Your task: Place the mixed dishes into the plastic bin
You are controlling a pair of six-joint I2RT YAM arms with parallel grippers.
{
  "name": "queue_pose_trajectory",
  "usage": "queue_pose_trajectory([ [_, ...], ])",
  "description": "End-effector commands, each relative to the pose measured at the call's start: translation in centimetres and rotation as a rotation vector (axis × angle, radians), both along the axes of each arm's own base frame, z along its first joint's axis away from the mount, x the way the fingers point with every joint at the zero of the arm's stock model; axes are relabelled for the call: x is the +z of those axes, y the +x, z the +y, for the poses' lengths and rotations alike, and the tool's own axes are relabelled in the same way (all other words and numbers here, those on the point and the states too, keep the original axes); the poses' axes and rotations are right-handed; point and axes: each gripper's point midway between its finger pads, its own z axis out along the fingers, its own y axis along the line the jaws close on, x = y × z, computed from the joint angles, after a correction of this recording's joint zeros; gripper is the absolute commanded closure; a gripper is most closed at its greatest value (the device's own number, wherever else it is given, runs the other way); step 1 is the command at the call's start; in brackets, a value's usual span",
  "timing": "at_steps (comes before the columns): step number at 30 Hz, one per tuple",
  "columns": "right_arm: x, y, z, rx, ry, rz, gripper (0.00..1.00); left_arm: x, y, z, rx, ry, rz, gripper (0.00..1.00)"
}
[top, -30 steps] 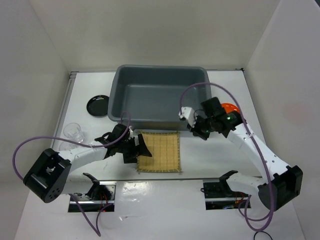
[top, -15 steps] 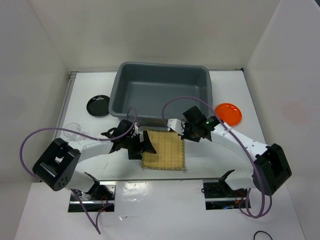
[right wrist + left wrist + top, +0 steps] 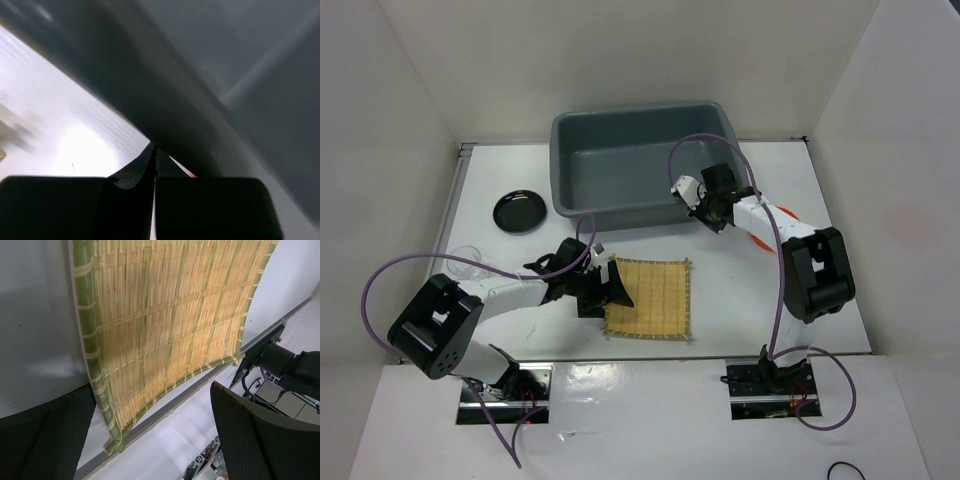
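Outside, the clenched right claw (image 3: 153, 150) sits at the grey bin's (image 3: 620, 175) near wall; the left claw (image 3: 608, 290) gapes over the bamboo mat's (image 3: 650, 298) edge.

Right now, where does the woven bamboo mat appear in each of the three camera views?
Top external: the bamboo mat lies low in the centre, on the table before the grey bin.
Left wrist: it fills the upper middle, ahead of the open left gripper.
Right wrist: only a blurred corner tip shows at the left edge, beside the bin wall and table.
Shared landmark: the white table.
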Motion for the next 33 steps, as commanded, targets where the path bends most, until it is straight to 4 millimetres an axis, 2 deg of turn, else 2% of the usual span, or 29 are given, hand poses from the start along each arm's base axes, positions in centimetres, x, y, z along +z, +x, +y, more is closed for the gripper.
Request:
queue_pose_trajectory([
  [1, 2.9, 0.8, 1.3, 0.040, 0.067, -0.051, 1.00, -2.7, -0.7, 1.8, -0.003, 0.118, 0.014, 0.00],
  [2, 3.4, -0.3, 1.3, 0.073, 0.076, -0.049, 1.00, -2.7, -0.7, 1.8, -0.003, 0.118, 0.014, 0.00],
  [3, 3.4, -2.1, 2.5, 0.120, 0.112, -0.007, 1.00, -2.7, -0.7, 1.8, -0.003, 0.118, 0.014, 0.00],
  [5, 2.7, -5.5, 3.6, 0.207, 0.124, 0.052, 1.00, -2.6, -0.5, 1.7, -0.002, 0.112, 0.004, 0.00],
  [6, 2.4, -8.4, 4.0, 0.248, 0.142, 0.095, 1.00, -2.4, -0.2, 1.5, 0.005, 0.101, -0.005, 0.00],
  [7, 2.3, -10.6, 5.7, 0.325, 0.141, 0.113, 1.00, -2.3, 0.0, 1.1, 0.007, 0.082, -0.005, 0.00],
  [8, 2.1, -12.2, 6.3, 0.365, 0.143, 0.127, 1.00, -2.8, -0.2, 1.2, 0.007, 0.086, 0.001, 0.00],
  [9, 2.9, -13.5, 6.9, 0.403, 0.152, 0.100, 1.00, -2.5, -0.1, 0.9, 0.011, 0.063, 0.003, 0.00],
  [10, 1.8, -15.6, 7.4, 0.448, 0.156, 0.137, 1.00, -2.7, -0.3, 0.7, 0.012, 0.050, 0.015, 0.00],
  [11, 1.5, -16.3, 7.3, 0.456, 0.164, 0.157, 1.00, -3.0, -0.3, 0.7, 0.012, 0.053, 0.020, 0.00],
  [15, 0.5, -17.3, 6.4, 0.434, 0.151, 0.183, 1.00, -3.1, -0.6, 0.2, -0.008, 0.026, 0.035, 0.00],
  [21, -0.7, -16.9, 6.9, 0.432, 0.164, 0.190, 1.00, -3.0, -0.3, -0.3, -0.014, -0.003, 0.031, 0.00],
  [24, -2.4, -16.6, 6.8, 0.417, 0.132, 0.224, 1.00, -3.0, -0.5, -0.5, -0.016, -0.004, 0.038, 0.00],
  [25, -3.8, -16.9, 6.6, 0.411, 0.113, 0.274, 1.00, -2.9, -0.4, -0.6, -0.016, -0.010, 0.029, 0.00],
  [26, -4.2, -16.8, 6.6, 0.408, 0.104, 0.297, 1.00, -2.9, -0.4, -0.6, -0.016, -0.010, 0.028, 0.00],
  [28, -5.6, -17.6, 6.8, 0.372, 0.075, 0.376, 1.00, -3.1, -0.7, -0.9, -0.025, -0.020, 0.037, 0.00],
  [29, -7.2, -17.9, 6.9, 0.353, 0.042, 0.442, 1.00, -3.1, -0.8, -0.9, -0.025, -0.020, 0.037, 0.00],
  [30, -8.1, -19.1, 6.9, 0.354, 0.014, 0.504, 1.00, -3.4, -1.1, -0.8, -0.030, -0.023, 0.046, 0.00],
  [32, -9.5, -19.7, 6.7, 0.324, -0.026, 0.577, 1.00, -3.2, -0.7, -1.1, -0.024, -0.036, 0.035, 0.00],
  [33, -9.5, -20.0, 7.0, 0.318, -0.006, 0.590, 1.00, -3.1, -0.9, -1.2, -0.030, -0.044, 0.039, 0.00],
])
